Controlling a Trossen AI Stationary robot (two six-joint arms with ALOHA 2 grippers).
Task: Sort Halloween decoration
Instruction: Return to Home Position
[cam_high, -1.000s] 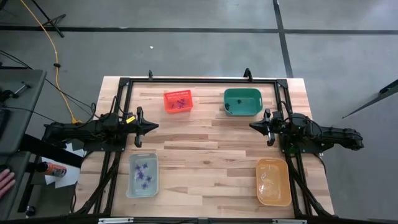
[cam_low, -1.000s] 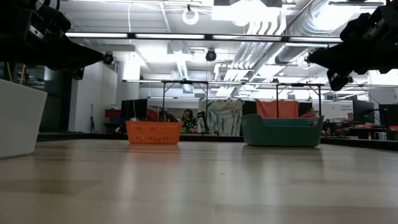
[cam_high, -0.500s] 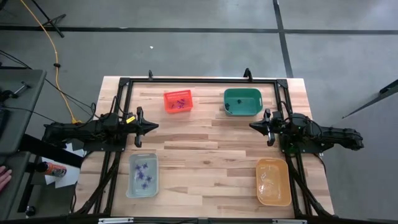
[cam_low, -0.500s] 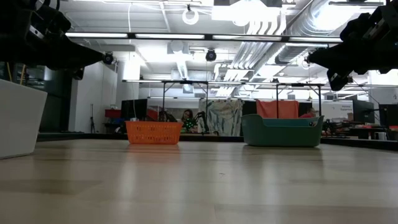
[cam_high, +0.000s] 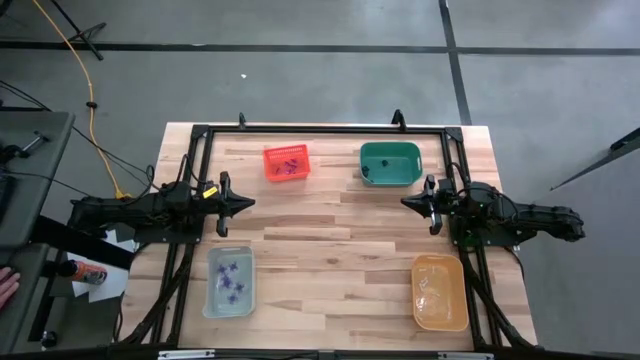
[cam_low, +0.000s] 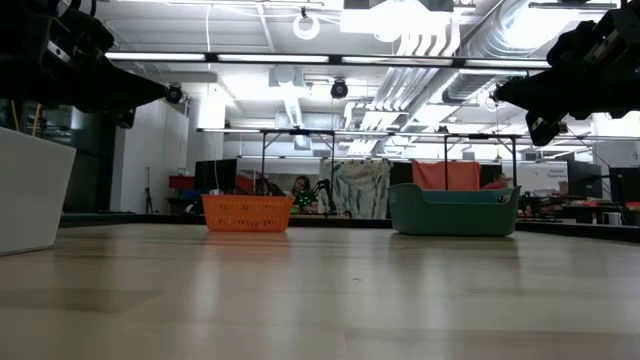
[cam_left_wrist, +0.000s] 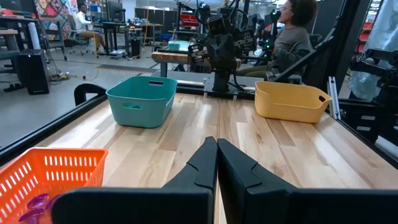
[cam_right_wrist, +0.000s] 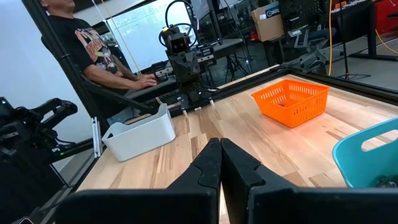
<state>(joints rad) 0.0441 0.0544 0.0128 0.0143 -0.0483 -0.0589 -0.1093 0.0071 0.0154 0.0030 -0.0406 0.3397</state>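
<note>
Several tiny purple Halloween decoration pieces lie in the clear bin (cam_high: 230, 281) at the near left, and more purple ones (cam_high: 290, 164) lie in the red bin (cam_high: 270, 160) at the far middle. A small dark piece (cam_high: 368, 171) sits in the green bin (cam_high: 398, 152). My left gripper (cam_high: 250, 203) hovers shut over the table's left side, pointing level toward the right. My right gripper (cam_high: 405, 203) hovers shut over the right side, pointing level toward the left. Neither touches anything; the shut fingers show in both wrist views (cam_left_wrist: 216, 146) (cam_right_wrist: 221, 144).
An orange bin (cam_high: 440, 291) stands at the near right. A black frame (cam_high: 320, 128) runs along the table's far edge and down both sides. Bare wood lies between the two grippers. A person sits beyond the table's left side (cam_right_wrist: 93, 56); a hand (cam_high: 6, 285) shows there.
</note>
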